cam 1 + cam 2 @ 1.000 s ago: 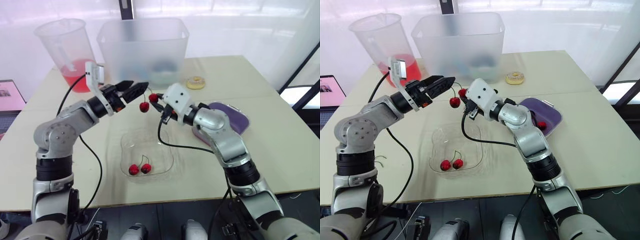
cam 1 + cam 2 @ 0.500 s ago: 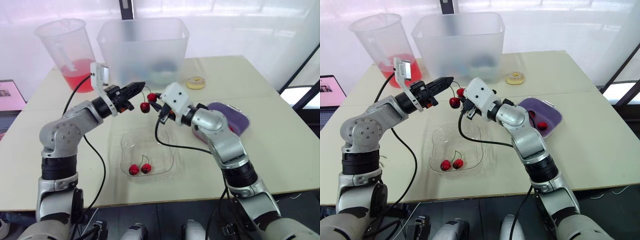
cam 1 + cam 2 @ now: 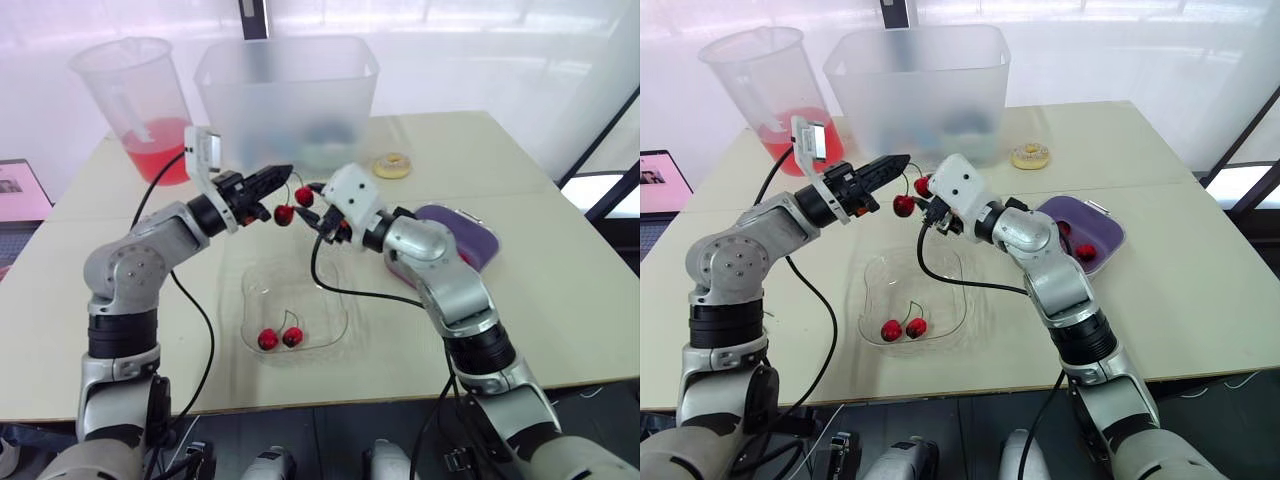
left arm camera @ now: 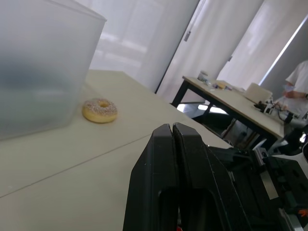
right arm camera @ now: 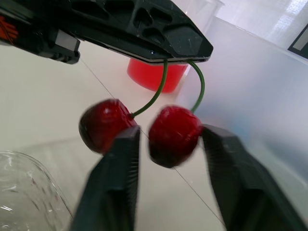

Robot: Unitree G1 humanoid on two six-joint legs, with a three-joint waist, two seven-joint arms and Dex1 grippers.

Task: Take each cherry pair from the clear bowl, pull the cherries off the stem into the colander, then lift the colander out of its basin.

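Since a second before, the left gripper (image 3: 902, 160) had closed on the stem of the cherry pair (image 5: 103, 131), which hung at 12 o'clock above the clear bowl (image 3: 343, 300). The right eye view showed cherries in the purple colander (image 3: 1108, 228) at 3 o'clock; in the left eye view the right forearm hid them. In the right wrist view the right gripper (image 5: 171, 134) was spread around one blurred cherry. In the left wrist view, closed fingers (image 4: 192, 159) hid the fruit.

Head stereo pair mounted high, facing forward and down over the table (image 3: 560, 300), mid-range, both eyes sharing the whole tabletop. Left wrist cam low, sighting along the left gripper (image 4: 172, 126) toward the donut (image 4: 99, 110). Right wrist cam point-blank on the cherry pair (image 5: 173, 134), shared with the head views.
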